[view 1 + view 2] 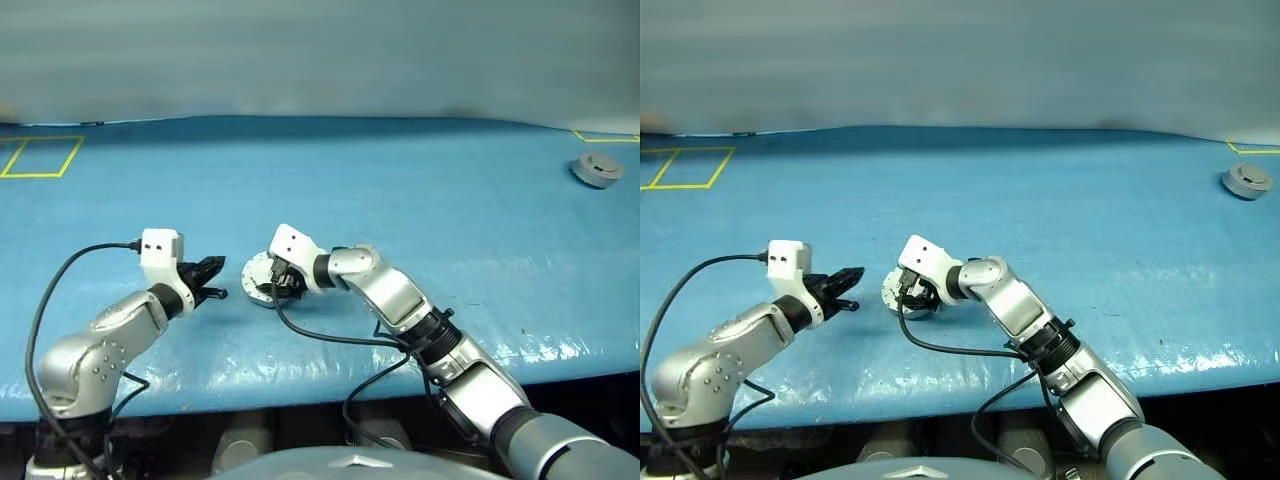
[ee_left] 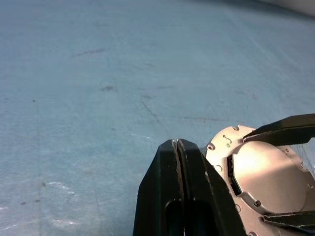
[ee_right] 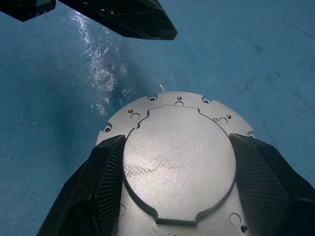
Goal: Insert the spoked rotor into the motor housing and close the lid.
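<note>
My right gripper (image 1: pixel 278 280) is shut on the motor housing (image 1: pixel 260 275), a round silver metal part held just above the blue table (image 1: pixel 400 200) near its front edge. In the right wrist view the housing's flat back face (image 3: pixel 179 157) with small holes sits between the two fingers (image 3: pixel 106 182). My left gripper (image 1: pixel 212 282) is shut with nothing in it, its tips (image 2: pixel 176 145) pressed together just left of the housing (image 2: pixel 266 172) and apart from it. The lid (image 1: pixel 597 170), a round grey disc, lies far off at the back right. The spoked rotor is out of view.
Yellow tape marks a rectangle at the table's back left (image 1: pixel 40 157) and a corner at the back right (image 1: pixel 605 137). Black cables (image 1: pixel 330 335) hang from both wrists over the table's front edge. Open blue surface stretches between the grippers and the lid.
</note>
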Controlling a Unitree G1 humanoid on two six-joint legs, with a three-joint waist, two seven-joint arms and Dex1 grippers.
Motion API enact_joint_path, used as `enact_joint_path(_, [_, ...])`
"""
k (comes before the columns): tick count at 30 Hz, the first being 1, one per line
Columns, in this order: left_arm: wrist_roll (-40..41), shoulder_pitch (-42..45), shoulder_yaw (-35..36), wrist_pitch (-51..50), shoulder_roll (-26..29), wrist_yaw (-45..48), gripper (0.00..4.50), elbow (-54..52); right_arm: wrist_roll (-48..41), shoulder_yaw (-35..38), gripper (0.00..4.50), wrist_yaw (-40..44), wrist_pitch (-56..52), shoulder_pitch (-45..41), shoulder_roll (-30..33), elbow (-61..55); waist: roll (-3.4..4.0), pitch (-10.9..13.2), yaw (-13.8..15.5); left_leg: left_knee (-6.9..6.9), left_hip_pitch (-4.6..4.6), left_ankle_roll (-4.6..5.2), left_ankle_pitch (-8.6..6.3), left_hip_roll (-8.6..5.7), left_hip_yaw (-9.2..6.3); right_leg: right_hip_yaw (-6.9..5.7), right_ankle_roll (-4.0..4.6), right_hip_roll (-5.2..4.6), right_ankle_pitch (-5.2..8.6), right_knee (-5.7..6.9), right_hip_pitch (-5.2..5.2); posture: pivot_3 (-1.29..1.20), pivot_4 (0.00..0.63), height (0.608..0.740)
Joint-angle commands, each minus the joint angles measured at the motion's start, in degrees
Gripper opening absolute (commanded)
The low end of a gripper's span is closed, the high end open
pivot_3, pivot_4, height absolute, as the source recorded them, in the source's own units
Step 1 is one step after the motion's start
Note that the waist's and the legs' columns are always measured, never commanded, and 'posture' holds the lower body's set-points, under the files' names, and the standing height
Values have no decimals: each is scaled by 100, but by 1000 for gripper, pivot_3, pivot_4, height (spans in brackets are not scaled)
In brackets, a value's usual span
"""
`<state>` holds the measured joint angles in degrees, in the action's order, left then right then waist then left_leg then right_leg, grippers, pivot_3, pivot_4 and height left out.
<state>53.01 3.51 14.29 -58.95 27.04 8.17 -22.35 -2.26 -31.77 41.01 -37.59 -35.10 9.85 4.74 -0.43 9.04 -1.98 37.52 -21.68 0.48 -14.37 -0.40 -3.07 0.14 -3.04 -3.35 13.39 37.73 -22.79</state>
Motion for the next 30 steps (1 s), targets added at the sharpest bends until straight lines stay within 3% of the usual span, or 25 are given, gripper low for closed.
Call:
enact_joint_path(1, [945, 244, 418, -505, -208, -3, 42, 213, 205, -91, 3025, -76, -227, 125, 71, 392, -1, 0, -10, -3, 0, -1, 0, 0, 0, 1, -2, -1, -2, -3, 0, 0, 150, 740])
enact_joint_path(5, [1264, 333, 445, -732, -259, -54, 42, 393, 217, -82, 3025, -83, -218, 120, 45, 408, -3, -1, -13, -29, 0, -22, 13, -5, -1, 6, -18, -3, -12, -2, 11, 0, 150, 740])
enact_joint_path(10, [938, 297, 267, -593, -190, -29, 42, 399, 220, -71, 3025, -91, -226, 122, 35, 405, -3, -1, -10, -43, 0, -43, 25, -5, -12, 2, 24, -2, 12, -1, 6, 0, 150, 740])
enact_joint_path(30, [-13, 154, -107, -280, -301, 160, 42, 453, 215, -65, 3025, -112, -309, 197, 47, 337, -4, 0, -7, -50, 0, -53, 30, -2, -21, -4, 30, -5, 16, -4, -8, 0, 150, 740])
